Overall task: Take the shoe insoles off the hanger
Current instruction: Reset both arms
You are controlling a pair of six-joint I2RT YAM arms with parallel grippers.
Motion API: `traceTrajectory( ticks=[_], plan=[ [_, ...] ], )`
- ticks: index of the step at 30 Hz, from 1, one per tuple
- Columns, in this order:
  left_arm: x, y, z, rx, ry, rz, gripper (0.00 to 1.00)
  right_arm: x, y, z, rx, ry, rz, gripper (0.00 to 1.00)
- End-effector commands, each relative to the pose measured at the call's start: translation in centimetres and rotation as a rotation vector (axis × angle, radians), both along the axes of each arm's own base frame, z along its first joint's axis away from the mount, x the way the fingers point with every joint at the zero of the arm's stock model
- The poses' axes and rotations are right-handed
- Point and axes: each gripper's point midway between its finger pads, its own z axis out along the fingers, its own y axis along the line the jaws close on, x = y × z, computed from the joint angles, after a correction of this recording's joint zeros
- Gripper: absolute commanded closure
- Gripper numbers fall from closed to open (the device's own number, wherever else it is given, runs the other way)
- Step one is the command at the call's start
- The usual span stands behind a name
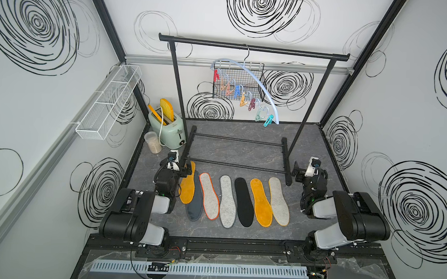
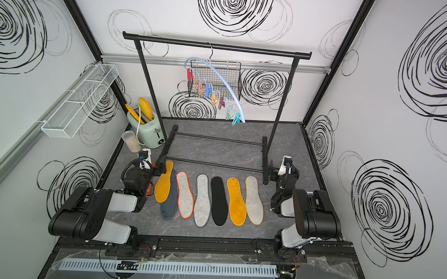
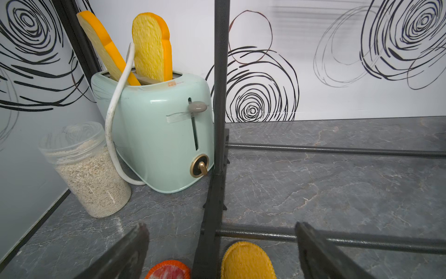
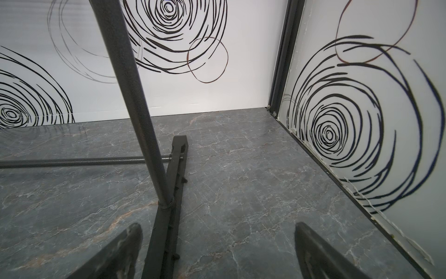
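Note:
Several shoe insoles [image 1: 227, 201] [image 2: 201, 200] lie side by side on the grey table: orange, dark grey, grey felt and black. The pale blue hanger [image 1: 265, 87] [image 2: 230, 86] hangs by its hook from the rack bar, and its coloured pegs [image 1: 236, 91] hold nothing. My left gripper [image 1: 187, 169] [image 3: 220, 225] is open, low over the toe of an orange insole [image 3: 247, 261] and the rack's left foot. Beside that foot shows a red-mottled, orange-edged insole [image 3: 169, 269]. Open and holding nothing, my right gripper [image 1: 297, 172] [image 4: 217, 225] sits low by the rack's right foot.
The black garment rack [image 1: 252, 46] spans the back of the table, its feet and cross bars on the surface. A black wire basket [image 1: 246, 76] hangs behind the hanger. A mint toaster [image 1: 167, 127] with toast slabs and a grain jar [image 1: 152, 142] stand back left, under a white mesh shelf [image 1: 110, 101].

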Motion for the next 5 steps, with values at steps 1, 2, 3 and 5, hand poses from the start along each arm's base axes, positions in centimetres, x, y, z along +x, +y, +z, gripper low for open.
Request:
traceTrajectory(
  ticks=[1, 2, 3, 5],
  plan=[
    [0.70, -0.03, 1.19, 0.002, -0.039, -0.003, 0.02, 0.13, 0.12, 0.78, -0.006, -0.024, 0.008, 0.01],
    [0.71, -0.04, 1.25, 0.000, -0.041, -0.005, 0.02, 0.11, 0.12, 0.79, -0.006, -0.025, 0.008, 0.01],
    [0.56, -0.02, 1.28, -0.002, -0.044, -0.006, 0.02, 0.12, 0.12, 0.76, -0.006, -0.024, 0.008, 0.01],
    [0.36, -0.02, 1.42, -0.003, -0.053, -0.008, 0.02, 0.11, 0.13, 0.78, -0.006, -0.025, 0.008, 0.01]
  ],
)
